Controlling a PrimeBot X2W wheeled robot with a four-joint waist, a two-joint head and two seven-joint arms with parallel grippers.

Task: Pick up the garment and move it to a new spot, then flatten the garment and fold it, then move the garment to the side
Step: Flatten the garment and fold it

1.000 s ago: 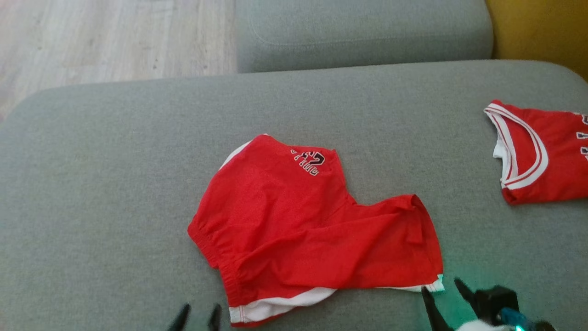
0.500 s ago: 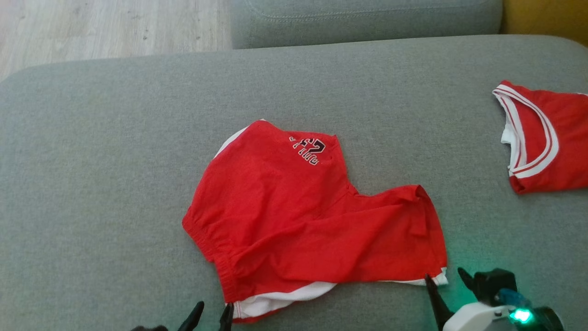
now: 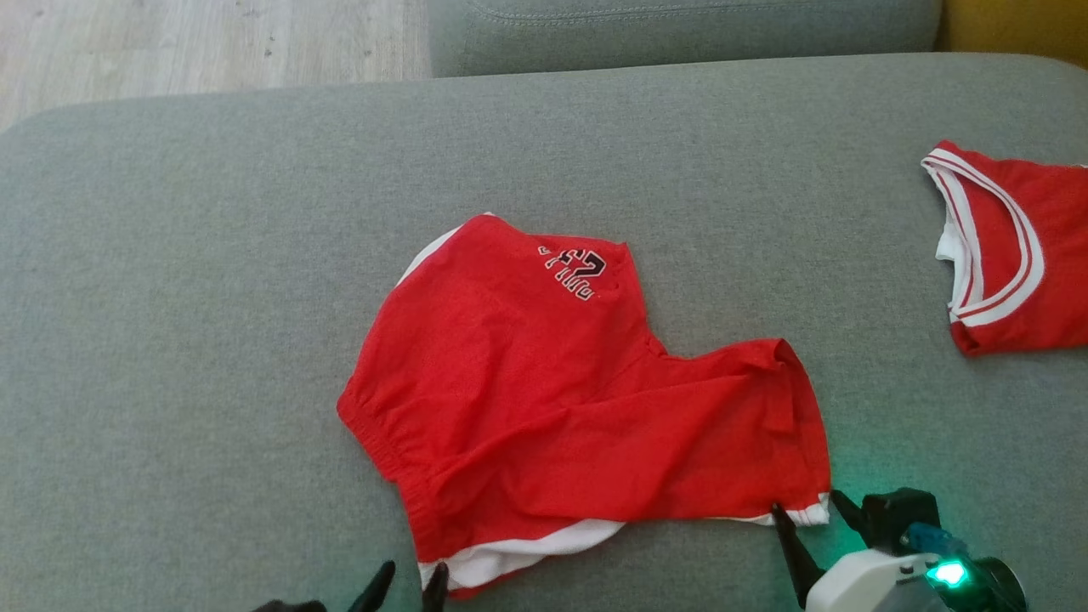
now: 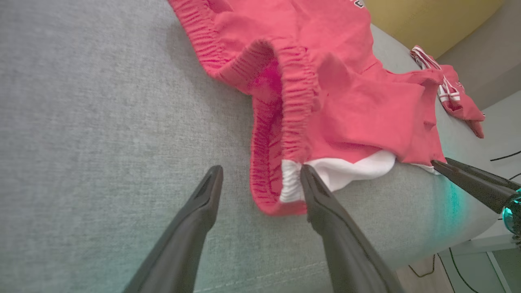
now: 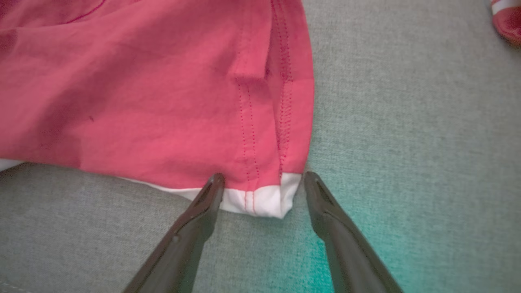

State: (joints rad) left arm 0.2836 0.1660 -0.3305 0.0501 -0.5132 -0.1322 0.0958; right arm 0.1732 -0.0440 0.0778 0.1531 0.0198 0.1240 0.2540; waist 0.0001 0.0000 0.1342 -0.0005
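Note:
The garment (image 3: 561, 408) is a pair of red shorts with white trim and a dark number print, lying crumpled on the grey cushion (image 3: 212, 297). My left gripper (image 3: 412, 586) stands open at the near waistband corner; in the left wrist view (image 4: 260, 173) the elastic waistband (image 4: 293, 106) lies between and just beyond its fingertips. My right gripper (image 3: 803, 510) is open at the white-hemmed leg corner (image 5: 260, 201), which sits between its fingers in the right wrist view (image 5: 260, 179). Neither holds the cloth.
A second red garment with white-striped collar (image 3: 1011, 246) lies at the cushion's right edge. A grey backrest cushion (image 3: 680, 25) runs along the top, with wooden floor (image 3: 195, 38) to the upper left. The cushion's front edge is close behind both grippers.
The head camera has tilted, shifting the whole picture. Both open grippers have come down to the near edge of the shorts, the left to the waistband corner, the right to the leg hem.

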